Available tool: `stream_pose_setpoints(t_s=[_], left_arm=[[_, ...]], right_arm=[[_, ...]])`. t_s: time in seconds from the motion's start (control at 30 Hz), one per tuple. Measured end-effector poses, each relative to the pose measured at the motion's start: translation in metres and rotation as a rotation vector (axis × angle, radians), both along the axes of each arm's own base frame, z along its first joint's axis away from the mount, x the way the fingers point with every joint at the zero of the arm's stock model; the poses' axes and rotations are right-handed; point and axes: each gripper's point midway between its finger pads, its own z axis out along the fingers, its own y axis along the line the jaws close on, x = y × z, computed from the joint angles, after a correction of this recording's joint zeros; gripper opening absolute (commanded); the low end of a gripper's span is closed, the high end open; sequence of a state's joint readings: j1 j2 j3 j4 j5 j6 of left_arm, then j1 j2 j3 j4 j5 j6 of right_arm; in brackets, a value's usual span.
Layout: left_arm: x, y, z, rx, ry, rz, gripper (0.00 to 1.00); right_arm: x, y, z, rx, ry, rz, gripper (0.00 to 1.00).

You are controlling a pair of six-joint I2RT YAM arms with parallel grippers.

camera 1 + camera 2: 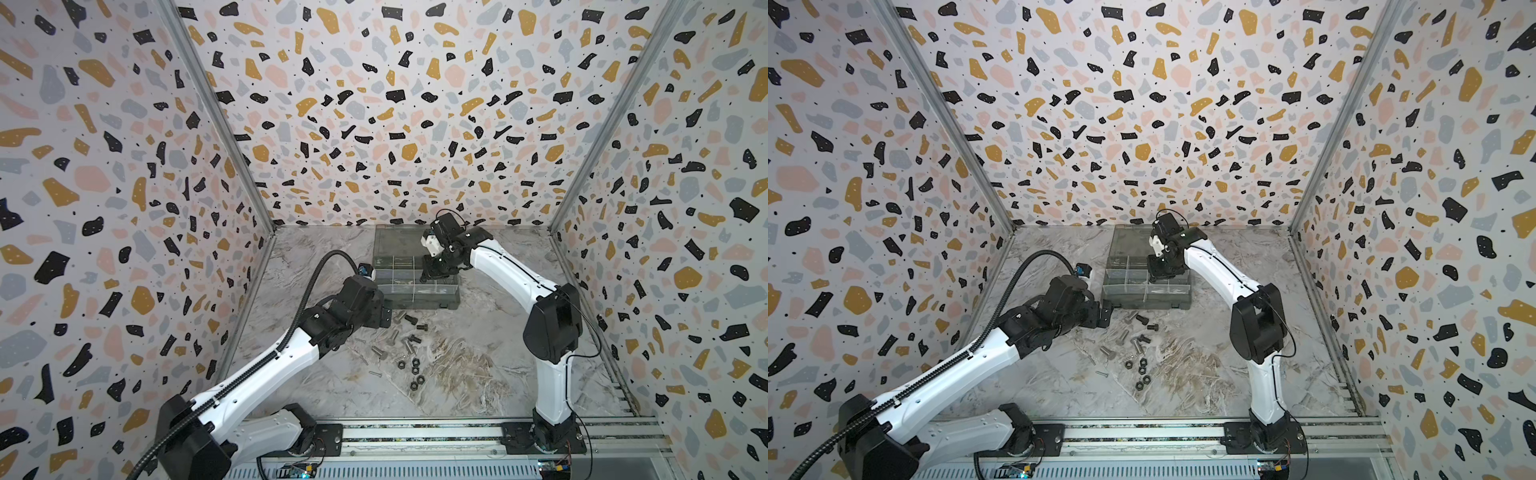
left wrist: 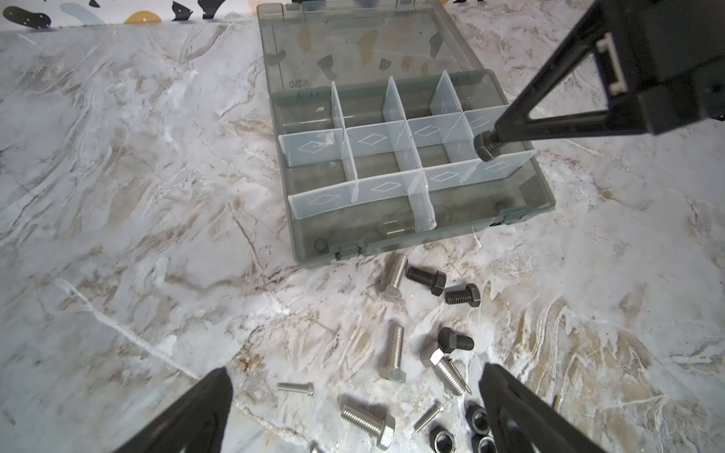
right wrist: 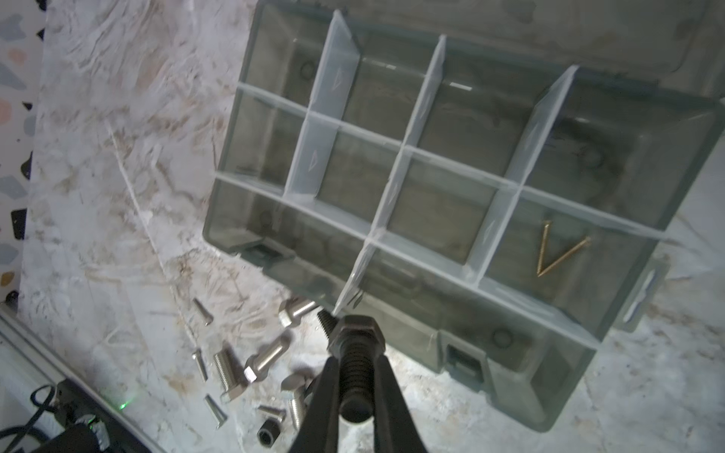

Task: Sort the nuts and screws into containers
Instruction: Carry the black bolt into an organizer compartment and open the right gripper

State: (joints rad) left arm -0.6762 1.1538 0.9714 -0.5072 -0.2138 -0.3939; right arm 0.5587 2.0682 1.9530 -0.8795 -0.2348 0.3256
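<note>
My right end effector (image 3: pixel 355 355) is clamped on the black screw (image 3: pixel 355 331) across its threads. I judge it rigid, heavy and slippery. My left end effector (image 2: pixel 355 370) stands apart.

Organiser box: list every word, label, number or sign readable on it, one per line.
Nothing on the organiser box reads as a clear word or number.
On the open lid, a moulded mark: too small and blurred to read.
On the long dividers: diamond outlines, no lettering.
On the cross dividers: small triangle outlines, no lettering.
</note>
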Motion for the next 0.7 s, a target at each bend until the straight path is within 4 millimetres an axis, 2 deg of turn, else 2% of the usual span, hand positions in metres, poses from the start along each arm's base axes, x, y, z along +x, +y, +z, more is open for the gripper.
stream_pose_setpoints(t_s=[0.17,0.3,0.37,0.43,0.53,0.7], left_arm=[[0.010,-0.012,0.003,-0.004,-0.003,-0.024,1.00],[0.012,-0.017,-0.001,-0.007,0.005,-0.036,1.00],[0.013,-0.019,-0.004,-0.003,0.016,-0.046,1.00],[0.013,-0.021,-0.007,0.001,0.025,-0.057,1.00],[0.014,-0.025,-0.007,0.001,0.028,-0.069,1.00],[0.013,-0.027,-0.006,-0.007,0.032,-0.081,1.00]], right_arm=[[0.030,-0.006,-0.032,-0.026,0.039,-0.030,0.06],[0.041,-0.011,-0.058,-0.043,0.080,-0.047,0.06],[0.045,-0.012,-0.067,-0.049,0.096,-0.053,0.08],[0.048,-0.014,-0.075,-0.049,0.109,-0.054,0.16],[0.048,-0.016,-0.079,-0.049,0.120,-0.056,0.27],[0.049,-0.017,-0.077,-0.043,0.116,-0.050,0.30]])
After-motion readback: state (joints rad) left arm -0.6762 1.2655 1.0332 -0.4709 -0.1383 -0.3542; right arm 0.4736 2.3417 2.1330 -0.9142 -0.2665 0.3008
